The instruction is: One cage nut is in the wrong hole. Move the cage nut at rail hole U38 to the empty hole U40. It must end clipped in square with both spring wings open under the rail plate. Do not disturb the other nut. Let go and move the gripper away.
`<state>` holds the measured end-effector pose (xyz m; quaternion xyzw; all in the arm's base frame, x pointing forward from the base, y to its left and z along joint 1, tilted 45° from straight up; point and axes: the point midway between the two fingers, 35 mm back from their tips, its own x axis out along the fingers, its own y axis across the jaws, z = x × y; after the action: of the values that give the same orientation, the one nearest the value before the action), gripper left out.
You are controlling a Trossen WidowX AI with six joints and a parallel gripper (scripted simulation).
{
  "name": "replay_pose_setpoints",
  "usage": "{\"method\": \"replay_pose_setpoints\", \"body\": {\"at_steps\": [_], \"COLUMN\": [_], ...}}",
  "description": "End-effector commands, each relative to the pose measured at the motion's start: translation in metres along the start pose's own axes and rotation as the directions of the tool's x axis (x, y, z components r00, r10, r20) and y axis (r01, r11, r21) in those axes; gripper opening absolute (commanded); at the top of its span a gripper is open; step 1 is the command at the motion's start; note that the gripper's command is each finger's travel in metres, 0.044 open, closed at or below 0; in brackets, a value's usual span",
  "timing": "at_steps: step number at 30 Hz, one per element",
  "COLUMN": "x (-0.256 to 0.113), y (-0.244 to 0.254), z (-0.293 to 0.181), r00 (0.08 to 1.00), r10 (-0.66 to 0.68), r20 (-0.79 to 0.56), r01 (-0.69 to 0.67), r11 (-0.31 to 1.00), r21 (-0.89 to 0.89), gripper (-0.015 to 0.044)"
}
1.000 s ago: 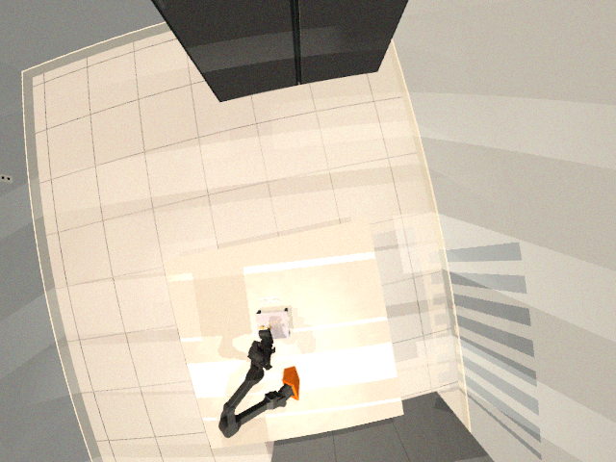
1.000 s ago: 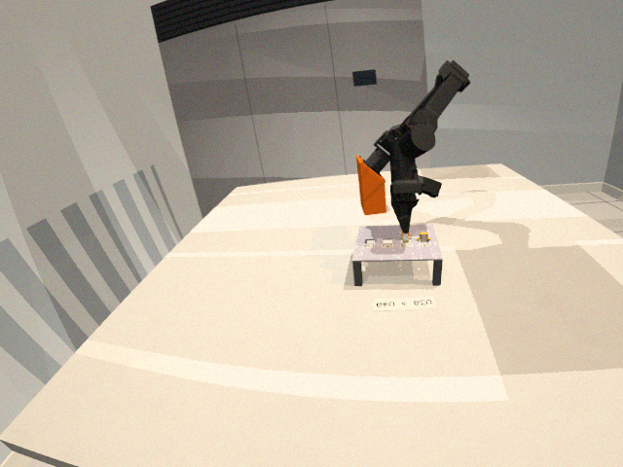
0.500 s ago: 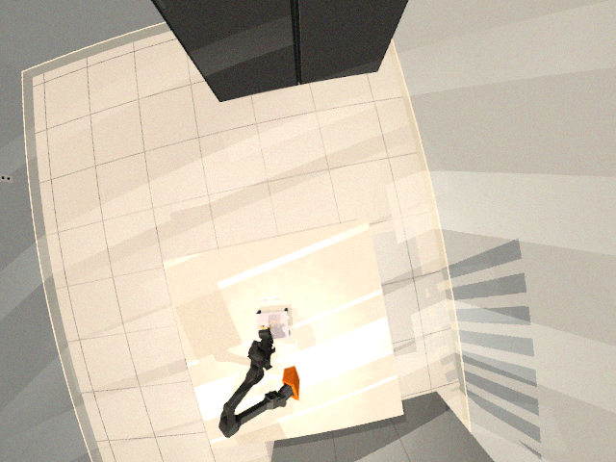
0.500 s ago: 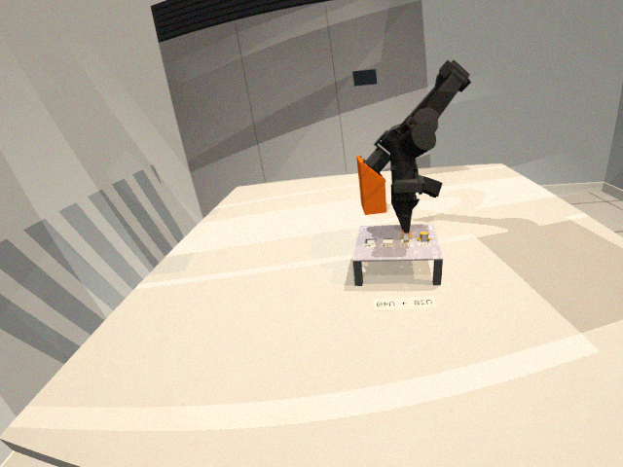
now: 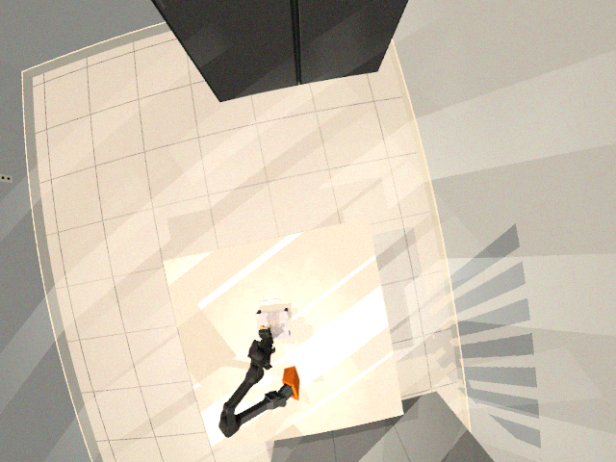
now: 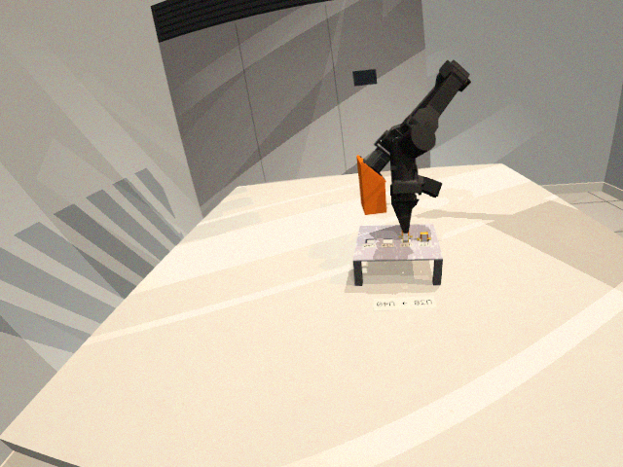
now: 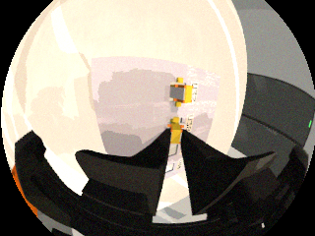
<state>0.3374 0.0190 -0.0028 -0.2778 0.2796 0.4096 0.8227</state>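
The rail plate point(image 5: 280, 332) point(image 6: 397, 255) point(image 7: 128, 88) is a pale raised plate on dark legs. The yellow and grey cage nut point(image 6: 405, 238) point(image 7: 175, 124) at U38 is between my fingertips. My gripper point(image 6: 405, 232) point(image 7: 175, 132) points down and is shut on this nut. The nut appears at its hole; whether its wings are free below the plate is hidden. The other nut point(image 6: 423, 236) point(image 7: 178, 92) sits beside it in the end hole. Two empty holes show on the opposite side, the nearer one point(image 6: 387, 241) point(image 7: 173, 149) and the end one point(image 6: 369, 241) point(image 7: 169, 167).
A printed label point(image 6: 404, 304) lies on the table point(image 5: 338, 278) point(image 6: 251, 351) in front of the plate. An orange block-like part point(image 5: 291, 381) point(image 6: 372, 193) is by the arm's base, behind the plate in the exterior view. The other nut stands close to my fingertips.
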Motion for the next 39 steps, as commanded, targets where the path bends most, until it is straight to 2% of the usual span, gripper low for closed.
{"method": "replay_pose_setpoints", "body": {"at_steps": [1,39], "x": [-0.0001,0.0002], "y": [-0.0011,-0.004], "z": [0.0004,0.0015], "r00": [1.0,0.999], "r10": [0.001,0.032], "r20": [0.001,0.001], "r01": [-0.001,-0.032], "r11": [1.0,0.999], "r21": [-0.004,-0.005], "gripper": [0.003,0.003]}}
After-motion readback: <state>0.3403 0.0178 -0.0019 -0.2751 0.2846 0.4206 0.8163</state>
